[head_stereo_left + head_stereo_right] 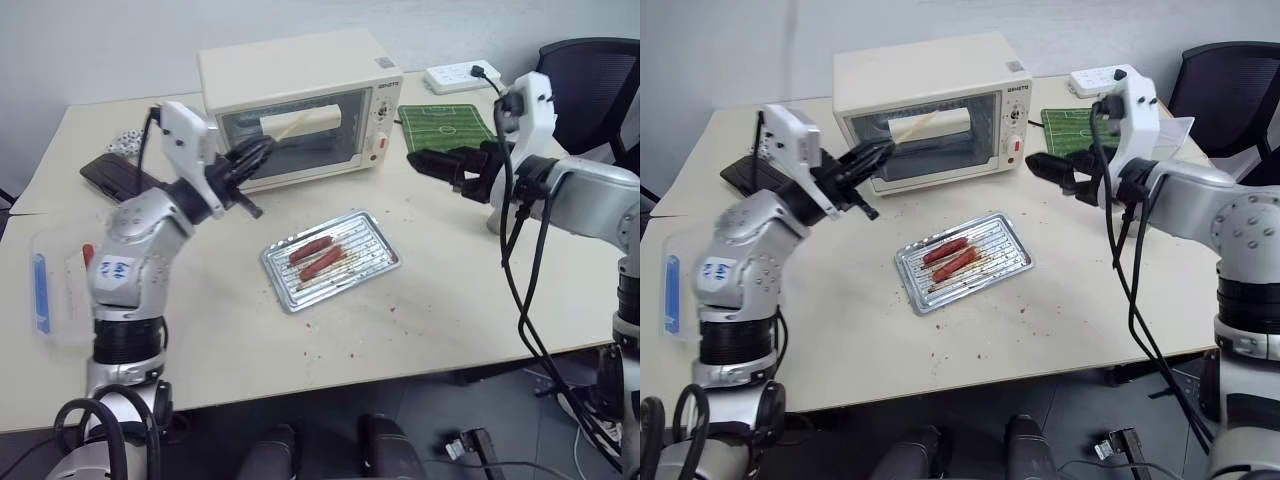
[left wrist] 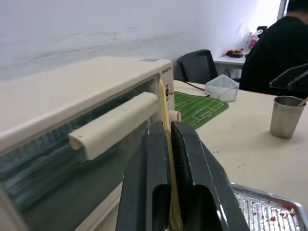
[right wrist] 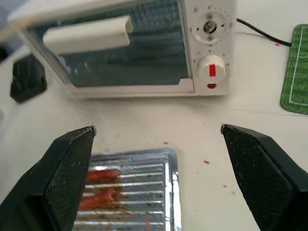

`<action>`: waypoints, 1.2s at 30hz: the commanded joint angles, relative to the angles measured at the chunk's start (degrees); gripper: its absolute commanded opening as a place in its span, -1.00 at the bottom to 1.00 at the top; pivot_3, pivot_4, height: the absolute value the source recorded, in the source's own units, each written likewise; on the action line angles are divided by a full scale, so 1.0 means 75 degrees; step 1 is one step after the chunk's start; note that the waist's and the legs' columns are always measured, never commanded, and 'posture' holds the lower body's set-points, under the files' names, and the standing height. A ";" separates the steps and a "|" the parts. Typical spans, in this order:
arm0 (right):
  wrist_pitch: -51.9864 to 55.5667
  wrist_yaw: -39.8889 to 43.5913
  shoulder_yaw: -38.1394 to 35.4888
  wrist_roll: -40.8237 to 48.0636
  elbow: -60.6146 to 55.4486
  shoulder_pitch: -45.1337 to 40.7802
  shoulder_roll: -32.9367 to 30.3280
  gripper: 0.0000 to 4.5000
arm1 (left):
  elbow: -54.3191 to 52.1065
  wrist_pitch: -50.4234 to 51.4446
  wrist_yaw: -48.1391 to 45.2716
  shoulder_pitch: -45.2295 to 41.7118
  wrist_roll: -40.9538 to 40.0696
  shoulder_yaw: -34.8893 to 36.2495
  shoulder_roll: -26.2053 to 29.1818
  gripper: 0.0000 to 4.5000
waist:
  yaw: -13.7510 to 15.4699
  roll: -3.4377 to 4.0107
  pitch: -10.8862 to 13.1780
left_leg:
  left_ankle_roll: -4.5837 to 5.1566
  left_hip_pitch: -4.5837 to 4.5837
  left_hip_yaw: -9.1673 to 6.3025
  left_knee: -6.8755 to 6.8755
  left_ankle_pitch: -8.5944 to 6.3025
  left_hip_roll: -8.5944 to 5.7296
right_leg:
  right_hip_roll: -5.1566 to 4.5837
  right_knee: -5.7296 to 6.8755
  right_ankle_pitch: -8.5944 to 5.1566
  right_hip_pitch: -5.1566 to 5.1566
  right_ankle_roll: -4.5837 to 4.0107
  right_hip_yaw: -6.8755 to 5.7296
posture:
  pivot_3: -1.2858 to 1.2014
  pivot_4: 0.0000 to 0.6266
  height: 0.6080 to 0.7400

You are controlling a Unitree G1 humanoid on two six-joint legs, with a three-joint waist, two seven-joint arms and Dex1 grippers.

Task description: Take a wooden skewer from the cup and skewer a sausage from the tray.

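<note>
The wooden skewer (image 2: 165, 118) is already out of the cup (image 2: 286, 117) and pinched between the pressed-together fingers of the left gripper (image 1: 250, 160), its pale shaft rising out of the jaws and crossing in front of the glass door of the toaster oven (image 1: 300, 105). So the 1st half of the job looks done. The cup stands on the table on the robot's right, and a thin stick seems to lean at its rim. The 2 sausages (image 1: 316, 256) lie side by side in the tray (image 1: 370, 228), just in front of the oven, and neither is pierced or lifted. The skewer tip points up and away from them, well apart from the tray. The right gripper (image 1: 1055, 167) hangs above the table on the tray's right side with its fingers spread wide and nothing between them. What is left, by my reading, is the whole skewering step: picking up or steadying 1 sausage and pushing the stick through it.
</note>
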 commanded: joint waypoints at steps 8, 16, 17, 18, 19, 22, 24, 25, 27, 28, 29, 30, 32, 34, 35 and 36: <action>-0.3633 0.4891 0.2188 -0.4498 0.0876 -0.0322 0.0003 0.97 | -0.1669 0.1447 -0.1371 0.1657 -0.1532 0.1354 0.2213 -1.00 | -0.0011 -0.0011 0.0007 | -0.0014 0.0004 0.0000 0.0001 -0.0007 0.0007 | 0.0003 -0.0008 0.0000 -0.0002 0.0001 0.0003 | 0.03 -0.52 1.00; -0.6295 0.6821 0.2890 -0.6520 0.2752 -0.0914 0.1391 0.97 | -0.2274 0.1829 -0.1785 0.2851 -0.2018 0.2092 0.3018 -1.00 | -0.0020 -0.0015 0.0007 | -0.0020 0.0007 -0.0001 0.0005 -0.0009 0.0008 | -0.0002 -0.0012 0.0000 -0.0001 0.0000 0.0004 | 0.03 -0.52 1.00; -0.6683 0.7048 0.3043 -0.6786 0.3087 -0.1030 0.1618 0.97 | -0.2373 0.1837 -0.1795 0.3011 -0.2038 0.2164 0.3053 -1.00 | -0.0025 -0.0015 0.0007 | -0.0024 0.0008 -0.0002 0.0005 -0.0012 0.0011 | -0.0002 -0.0013 0.0000 -0.0001 0.0000 0.0004 | 0.03 -0.52 1.00; -0.6915 0.7240 0.3115 -0.6956 0.3344 -0.1113 0.1803 0.97 | -0.2438 0.1844 -0.1777 0.3108 -0.2061 0.2211 0.3069 -1.00 | -0.0031 -0.0015 0.0007 | -0.0026 0.0009 -0.0002 0.0003 -0.0012 0.0012 | -0.0002 -0.0011 0.0000 -0.0001 -0.0001 0.0004 | 0.03 -0.52 1.00; -0.7079 0.7374 0.3132 -0.7079 0.3555 -0.1179 0.1973 0.97 | -0.2486 0.1844 -0.1743 0.3165 -0.2092 0.2245 0.3071 -1.00 | -0.0031 -0.0016 0.0007 | -0.0028 0.0011 -0.0002 0.0004 -0.0013 0.0015 | -0.0001 -0.0010 -0.0001 -0.0001 -0.0002 0.0004 | 0.03 -0.52 1.00; -0.7540 0.7524 0.3164 -0.7504 0.4404 -0.1482 0.2635 0.59 | -0.2645 0.1876 -0.1643 0.3325 -0.2177 0.2349 0.3074 -1.00 | -0.0027 -0.0016 0.0007 | -0.0032 0.0011 -0.0004 0.0005 -0.0014 0.0018 | -0.0001 -0.0008 -0.0002 -0.0001 -0.0004 0.0002 | 0.03 -0.52 1.00; -0.7887 0.7515 0.3178 -0.7816 0.5025 -0.1686 0.3024 0.30 | -0.2721 0.1905 -0.1623 0.3442 -0.2231 0.2446 0.3092 -1.00 | -0.0037 -0.0016 0.0007 | -0.0032 0.0011 -0.0004 0.0007 -0.0013 0.0017 | 0.0001 -0.0007 -0.0002 -0.0001 -0.0004 0.0002 | 0.03 -0.52 1.00; -0.8030 0.7498 0.3177 -0.7953 0.5325 -0.1787 0.3210 0.30 | -0.2738 0.1899 -0.1630 0.3518 -0.2218 0.2504 0.3114 -1.00 | -0.0042 -0.0015 0.0007 | -0.0033 0.0011 -0.0005 0.0006 -0.0013 0.0017 | 0.0001 -0.0003 -0.0002 -0.0001 -0.0004 0.0002 | 0.03 -0.52 1.00; -0.8259 0.7522 0.3152 -0.8154 0.5836 -0.1963 0.3512 0.30 | -0.2751 0.1906 -0.1633 0.3646 -0.2222 0.2616 0.3143 -1.00 | -0.0042 -0.0016 0.0007 | -0.0035 0.0012 -0.0007 0.0005 -0.0014 0.0018 | 0.0001 -0.0002 -0.0003 -0.0002 -0.0006 0.0001 | 0.03 -0.52 1.00; -0.8372 0.7553 0.3141 -0.8238 0.6063 -0.2041 0.3631 0.30 | -0.2760 0.1902 -0.1624 0.3693 -0.2222 0.2660 0.3156 -1.00 | -0.0045 -0.0016 0.0007 | -0.0038 0.0012 -0.0012 0.0006 -0.0015 0.0018 | 0.0002 -0.0001 -0.0004 -0.0002 -0.0007 -0.0002 | 0.03 -0.52 1.00; -0.8514 0.7579 0.3141 -0.8336 0.6309 -0.2121 0.3746 0.30 | -0.2766 0.1904 -0.1607 0.3722 -0.2235 0.2695 0.3164 -1.00 | -0.0046 -0.0016 0.0007 | -0.0039 0.0012 -0.0013 0.0006 -0.0015 0.0018 | 0.0002 -0.0001 -0.0004 -0.0002 -0.0008 -0.0003 | 0.03 -0.52 1.00; -0.8646 0.7597 0.3146 -0.8435 0.6519 -0.2182 0.3834 0.30 | -0.2786 0.1908 -0.1584 0.3740 -0.2253 0.2716 0.3168 -1.00 | -0.0047 -0.0016 0.0007 | -0.0039 0.0012 -0.0014 0.0006 -0.0015 0.0018 | 0.0003 0.0001 -0.0004 -0.0002 -0.0009 -0.0004 | 0.03 -0.52 1.00; -0.8902 0.7675 0.3142 -0.8602 0.6845 -0.2262 0.3960 0.30 | -0.2825 0.1919 -0.1540 0.3751 -0.2282 0.2730 0.3171 -1.00 | -0.0050 -0.0016 0.0007 | -0.0039 0.0013 -0.0014 0.0007 -0.0015 0.0017 | 0.0004 0.0002 -0.0005 -0.0001 -0.0009 -0.0004 | 0.03 -0.52 1.00; -0.9125 0.7823 0.3132 -0.8718 0.7057 -0.2302 0.4046 0.30 | -0.2867 0.1930 -0.1501 0.3761 -0.2311 0.2738 0.3176 -1.00 | -0.0052 -0.0016 0.0007 | -0.0039 0.0013 -0.0014 0.0008 -0.0015 0.0016 | 0.0003 0.0004 -0.0004 -0.0001 -0.0009 -0.0004 | 0.03 -0.52 1.00; -0.9238 0.7898 0.3134 -0.8765 0.7135 -0.2309 0.4080 0.30 | -0.2887 0.1930 -0.1487 0.3774 -0.2323 0.2748 0.3179 -1.00 | -0.0053 -0.0016 0.0007 | -0.0039 0.0013 -0.0015 0.0008 -0.0015 0.0015 | 0.0003 0.0005 -0.0004 -0.0001 -0.0009 -0.0004 | 0.03 -0.52 1.00; -0.9321 0.7937 0.3131 -0.8810 0.7229 -0.2323 0.4131 0.30 | -0.2893 0.1920 -0.1481 0.3785 -0.2325 0.2758 0.3183 -1.00 | -0.0054 -0.0015 0.0007 | -0.0039 0.0012 -0.0015 0.0009 -0.0015 0.0016 | 0.0004 0.0006 -0.0004 -0.0001 -0.0009 -0.0004 | 0.03 -0.52 1.00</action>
